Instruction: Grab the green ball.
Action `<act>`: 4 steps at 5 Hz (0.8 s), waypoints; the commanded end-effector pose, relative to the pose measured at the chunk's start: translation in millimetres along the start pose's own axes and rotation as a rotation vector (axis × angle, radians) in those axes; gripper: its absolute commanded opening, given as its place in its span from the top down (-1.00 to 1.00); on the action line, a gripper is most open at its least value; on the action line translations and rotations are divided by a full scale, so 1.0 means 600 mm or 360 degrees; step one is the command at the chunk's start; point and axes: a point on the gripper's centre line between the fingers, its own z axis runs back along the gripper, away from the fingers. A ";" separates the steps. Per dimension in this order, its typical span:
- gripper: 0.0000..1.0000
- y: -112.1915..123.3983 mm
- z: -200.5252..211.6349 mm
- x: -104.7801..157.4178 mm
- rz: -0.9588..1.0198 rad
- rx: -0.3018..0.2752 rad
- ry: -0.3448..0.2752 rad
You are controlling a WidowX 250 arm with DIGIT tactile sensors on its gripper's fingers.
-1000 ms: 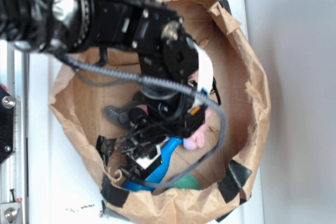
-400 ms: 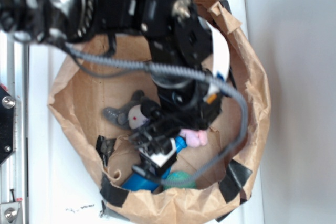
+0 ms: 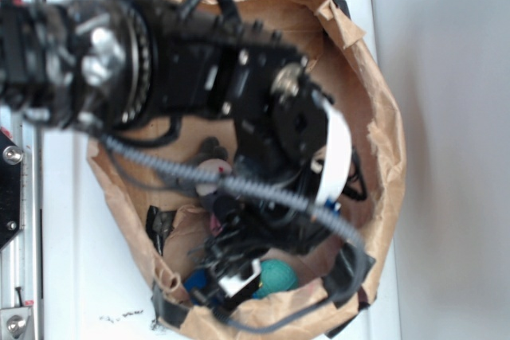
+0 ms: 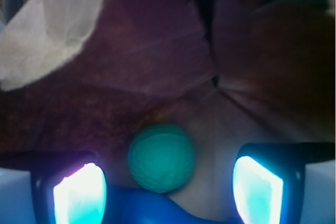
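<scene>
The green ball (image 4: 161, 157) (image 3: 275, 278) lies on the floor of a brown paper bag (image 3: 374, 109), at the bag's near wall. It rests against the blue bottle (image 4: 173, 208) (image 3: 198, 280), which lies just below it in the wrist view. My gripper (image 4: 167, 190) (image 3: 231, 276) hangs low inside the bag, open, its two pale fingers (image 4: 80, 195) wide apart on either side of the ball. Nothing is held between them. The arm hides much of the bag's floor in the exterior view.
A grey plush toy (image 3: 210, 169) lies partly under the arm in the bag's middle. Black tape patches (image 3: 159, 224) mark the bag's near rim. The bag's crumpled walls (image 4: 252, 77) close in around the gripper. A metal rail (image 3: 20, 220) runs along the left.
The arm has swung down and toward the bag's near wall, lowering the gripper over the ball. The pink toy seen earlier is now hidden by the arm.
</scene>
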 end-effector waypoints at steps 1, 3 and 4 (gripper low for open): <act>-1.00 -0.037 -0.048 -0.007 -0.0206 -0.0002 0.0059; 1.00 -0.027 -0.087 -0.033 -0.0126 0.0072 0.0192; 1.00 -0.013 -0.062 -0.033 -0.0073 0.0095 0.0109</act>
